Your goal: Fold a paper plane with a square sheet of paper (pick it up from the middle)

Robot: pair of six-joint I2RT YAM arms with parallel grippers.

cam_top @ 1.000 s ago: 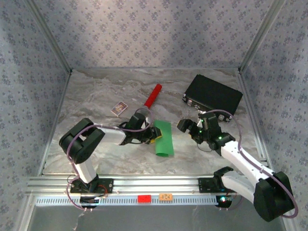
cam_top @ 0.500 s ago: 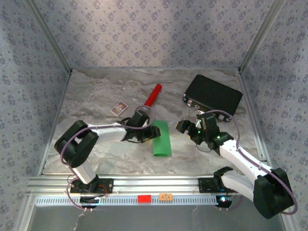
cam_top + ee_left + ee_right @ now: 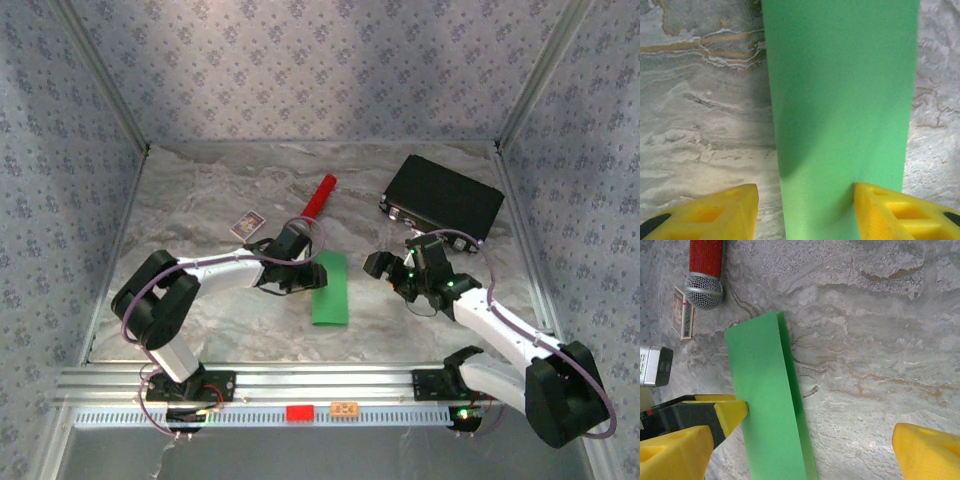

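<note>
The square sheet of paper, bright green, lies on the marble table folded into a long strip, not a paper plane. My left gripper is low at the strip's far left side. In the left wrist view it is open: one yellow fingertip rests on the paper, the other stands over bare table. My right gripper hovers just right of the strip. In the right wrist view it is wide open and empty above the paper, whose left edge the left arm's fingertip touches.
A red cylinder with a mesh head lies beyond the paper, and a small printed card lies to its left. A black case sits at the back right. Patterned walls enclose the table.
The green strip has settled flatter and shifted slightly left. The left gripper has drawn back a little along its far left side. The right gripper has barely moved.
</note>
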